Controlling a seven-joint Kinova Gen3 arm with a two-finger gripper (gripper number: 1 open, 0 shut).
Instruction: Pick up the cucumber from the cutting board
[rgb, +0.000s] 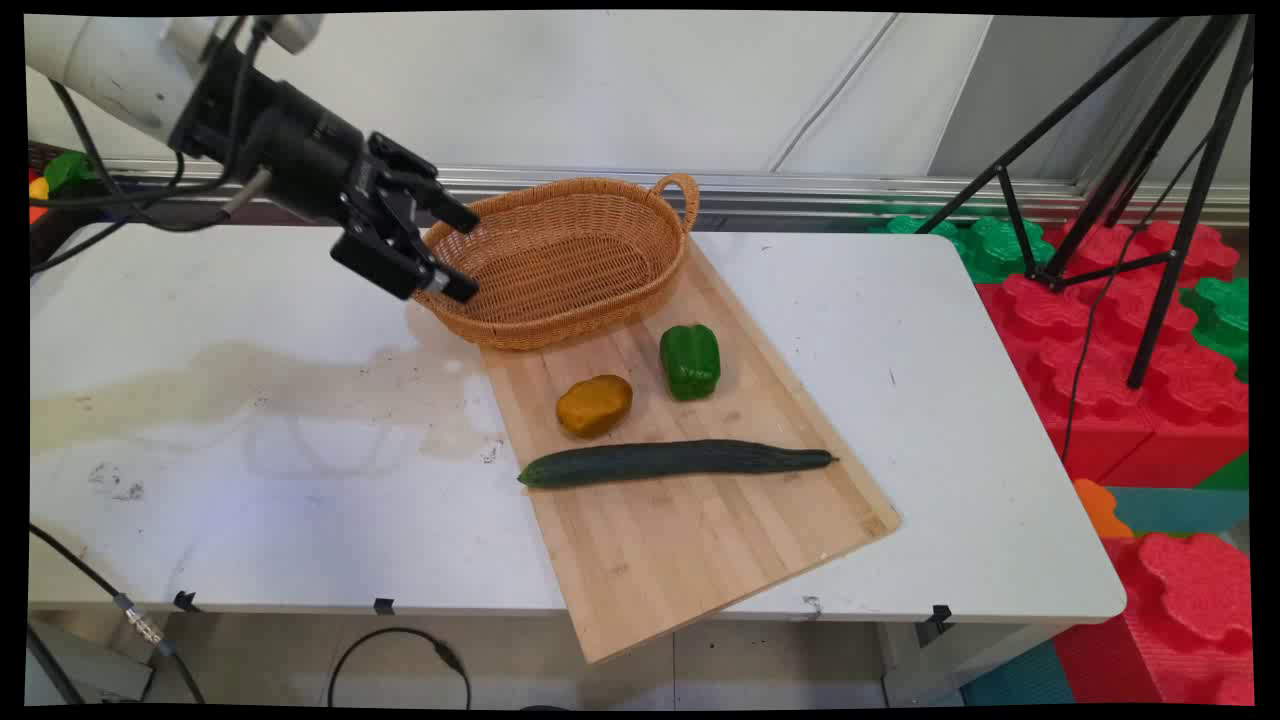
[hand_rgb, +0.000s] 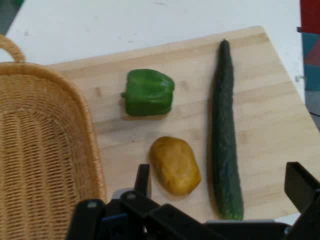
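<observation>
While hanging above the table's far left, black gripper (rgb: 452, 253) (hand_rgb: 220, 195) spread wide with nothing between the fingers, one fingertip level with the wicker basket's (rgb: 562, 262) (hand_rgb: 42, 150) left rim, the other just over its near-left edge. Looks from the main view as if the lower fingertip brushes the weave, though hard to call contact or mere overlap. Basket oval, a looped handle at its far right end, sitting on the far end of a wooden cutting board (rgb: 680, 520) (hand_rgb: 270, 125) and overhanging the board's left edge onto the white table (rgb: 250, 480) (hand_rgb: 125, 20). Nothing visible inside the basket. On the board, just near of the basket, a green bell pepper (rgb: 690, 360) (hand_rgb: 148, 93) to the right and a yellow-brown potato (rgb: 594, 405) (hand_rgb: 175, 165) to the left, close together but apart. Nearer again, a long dark cucumber (rgb: 675, 462) (hand_rgb: 226, 135) lying crosswise, its left tip poking just past the board's left edge. Board itself angled on the table, its near corner jutting over the table's near edge. Off to the right beyond the table, a black tripod (rgb: 1150, 180) over red and green foam blocks (rgb: 1120, 340).
</observation>
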